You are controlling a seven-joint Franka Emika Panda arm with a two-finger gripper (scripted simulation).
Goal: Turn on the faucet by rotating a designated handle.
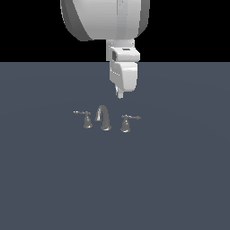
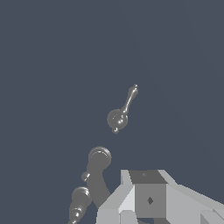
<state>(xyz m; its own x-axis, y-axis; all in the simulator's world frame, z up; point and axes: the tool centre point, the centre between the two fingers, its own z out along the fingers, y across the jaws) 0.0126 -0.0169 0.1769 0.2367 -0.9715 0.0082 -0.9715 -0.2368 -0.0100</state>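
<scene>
Contact is not yet made: the hand [image 1: 119,95] hovers above the faucet [image 1: 103,117], its opening impossible to judge. The handle [image 1: 126,122] stands on the tabletop [image 1: 179,179] at the exterior view's right of the spout, untouched; reaching and turning remain.

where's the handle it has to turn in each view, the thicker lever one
Exterior view: the handle stands on the exterior view's right of the spout, below the pincer, lever pointing to the exterior view's right.
Wrist view: the handle sits alone near the picture's middle, apart from the other pieces.
Shared landmark: the arched spout, between the two handles.
</scene>
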